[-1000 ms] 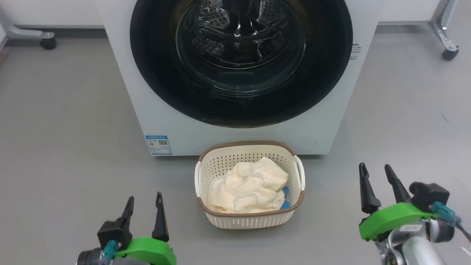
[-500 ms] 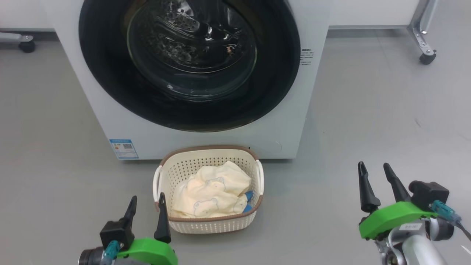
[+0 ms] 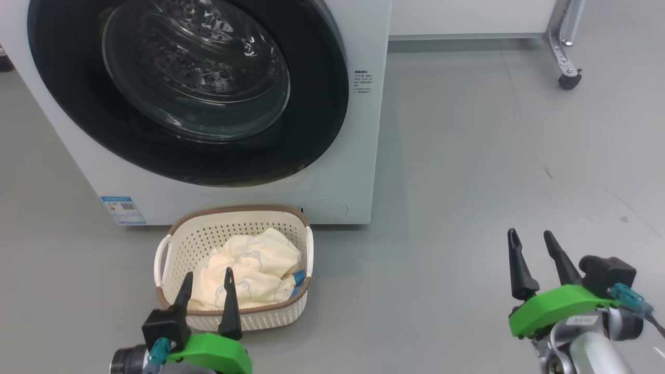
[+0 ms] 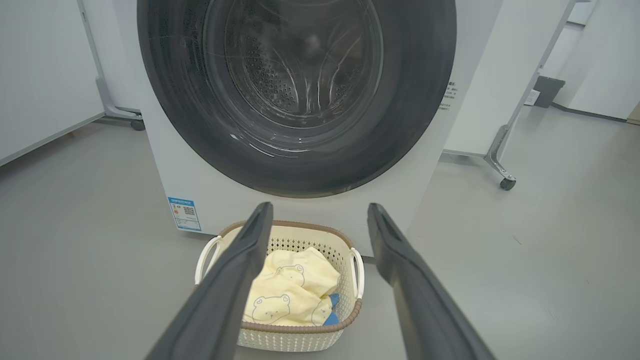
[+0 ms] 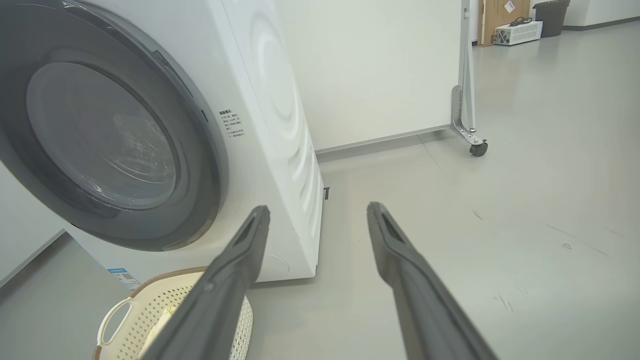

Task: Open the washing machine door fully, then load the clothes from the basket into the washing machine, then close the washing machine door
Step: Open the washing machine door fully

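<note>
The white washing machine (image 3: 363,156) (image 4: 475,75) (image 5: 280,125) stands at the upper left of the head view. Its round black-rimmed door (image 3: 317,104) (image 4: 415,100) (image 5: 200,165) lies flat against the front, shut. On the floor before it sits the cream basket (image 3: 176,244) (image 4: 345,320) (image 5: 125,310), holding pale yellow bear-print clothes (image 3: 249,265) (image 4: 290,290) with a blue patch. My left gripper (image 3: 206,278) (image 4: 320,212) hangs open just in front of the basket, empty. My right gripper (image 3: 531,237) (image 5: 318,210) stands open and empty over bare floor, far right of the basket.
Grey floor (image 3: 467,156) stretches to the right of the machine. A white panel on a wheeled metal foot (image 3: 569,78) (image 5: 477,147) stands behind at the right. Another wheeled foot (image 4: 506,182) shows in the left wrist view. Boxes and a bin (image 5: 550,10) stand far off.
The head view has swung to the right, so machine and basket slid left in the picture. Both grippers hold the same open stance.
</note>
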You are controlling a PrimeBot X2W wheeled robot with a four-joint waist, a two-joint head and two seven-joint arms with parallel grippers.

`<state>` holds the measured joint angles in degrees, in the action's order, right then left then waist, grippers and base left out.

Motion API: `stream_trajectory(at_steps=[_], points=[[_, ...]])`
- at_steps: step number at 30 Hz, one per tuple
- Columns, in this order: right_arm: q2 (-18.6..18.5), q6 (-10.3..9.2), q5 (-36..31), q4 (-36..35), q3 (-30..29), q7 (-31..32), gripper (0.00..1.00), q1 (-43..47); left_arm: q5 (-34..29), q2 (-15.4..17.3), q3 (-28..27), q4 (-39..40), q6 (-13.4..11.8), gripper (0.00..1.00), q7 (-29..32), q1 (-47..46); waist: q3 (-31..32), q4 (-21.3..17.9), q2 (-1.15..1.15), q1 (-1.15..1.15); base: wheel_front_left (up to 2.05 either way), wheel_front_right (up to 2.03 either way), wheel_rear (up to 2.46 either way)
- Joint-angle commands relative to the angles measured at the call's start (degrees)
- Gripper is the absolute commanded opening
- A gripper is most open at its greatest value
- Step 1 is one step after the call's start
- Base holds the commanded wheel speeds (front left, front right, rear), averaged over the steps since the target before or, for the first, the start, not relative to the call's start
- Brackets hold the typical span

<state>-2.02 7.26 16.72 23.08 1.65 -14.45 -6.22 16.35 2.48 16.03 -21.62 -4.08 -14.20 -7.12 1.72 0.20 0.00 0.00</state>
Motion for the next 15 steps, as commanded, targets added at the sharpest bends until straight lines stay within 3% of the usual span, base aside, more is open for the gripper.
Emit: stream_trajectory(at_steps=[1,8,15], points=[[-0.86,0.23,-0.11,-1.55,1.06,-0.55,1.00,-2.74,-0.42,0.40,-1.95,1.69,-0.12,1.00,-0.80,-2.58,-0.01,0.03,0.00,0.00,0.85,0.85,-1.71],[-0.86,0.23,0.03,-1.43,1.10,-0.55,1.00,-2.86,-0.66,0.40,-1.87,2.08,0.02,1.00,-0.80,-2.61,-0.11,0.28,0.00,0.00,0.54,0.54,-1.08],[-0.86,0.23,0.13,-1.40,1.10,-0.55,1.00,-2.89,-0.77,0.40,-1.83,2.16,-0.13,1.00,-0.80,-2.51,-0.25,0.34,0.00,0.00,0.06,0.06,-0.12]])
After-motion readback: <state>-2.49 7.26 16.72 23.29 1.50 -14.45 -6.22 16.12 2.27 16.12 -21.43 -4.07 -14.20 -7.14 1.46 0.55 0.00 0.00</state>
